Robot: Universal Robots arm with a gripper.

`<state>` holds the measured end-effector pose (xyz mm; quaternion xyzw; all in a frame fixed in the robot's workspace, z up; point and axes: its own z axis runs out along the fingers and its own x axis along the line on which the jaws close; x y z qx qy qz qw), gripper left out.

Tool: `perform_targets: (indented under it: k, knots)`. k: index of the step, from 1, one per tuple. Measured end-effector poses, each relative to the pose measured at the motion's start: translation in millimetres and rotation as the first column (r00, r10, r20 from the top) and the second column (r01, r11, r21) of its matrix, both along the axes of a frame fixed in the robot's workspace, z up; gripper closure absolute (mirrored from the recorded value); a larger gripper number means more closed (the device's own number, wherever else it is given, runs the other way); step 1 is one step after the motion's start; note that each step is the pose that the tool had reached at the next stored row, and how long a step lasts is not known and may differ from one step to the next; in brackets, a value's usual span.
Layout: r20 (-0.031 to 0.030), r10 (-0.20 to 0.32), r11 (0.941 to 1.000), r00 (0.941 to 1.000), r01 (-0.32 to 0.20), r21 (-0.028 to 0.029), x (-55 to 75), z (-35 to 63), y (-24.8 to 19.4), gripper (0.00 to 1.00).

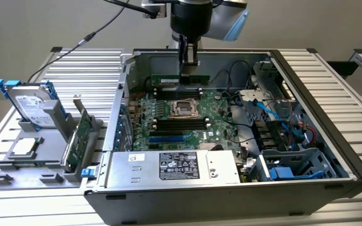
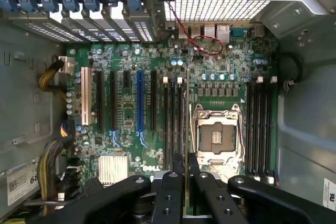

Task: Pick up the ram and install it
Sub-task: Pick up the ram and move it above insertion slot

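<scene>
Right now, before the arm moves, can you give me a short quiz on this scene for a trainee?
1. True or false: the gripper is closed on the memory stick.
2. What lies flat on the grey tray at the exterior view's left? A) a silver processor chip B) a screwdriver C) a fan
3. Fill in: the stick is held over the green ____ inside the open case.

Key: 1 true; 2 A; 3 motherboard.
</scene>
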<state>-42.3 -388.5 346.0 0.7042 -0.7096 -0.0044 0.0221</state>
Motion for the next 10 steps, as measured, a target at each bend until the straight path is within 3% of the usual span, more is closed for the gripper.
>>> perform_targets:
  k: [10]
  knots:
    - [0.0001,0.000,1.0000,1.0000,0.000,0.0001,4.2,-18.2,0.0,0.86]
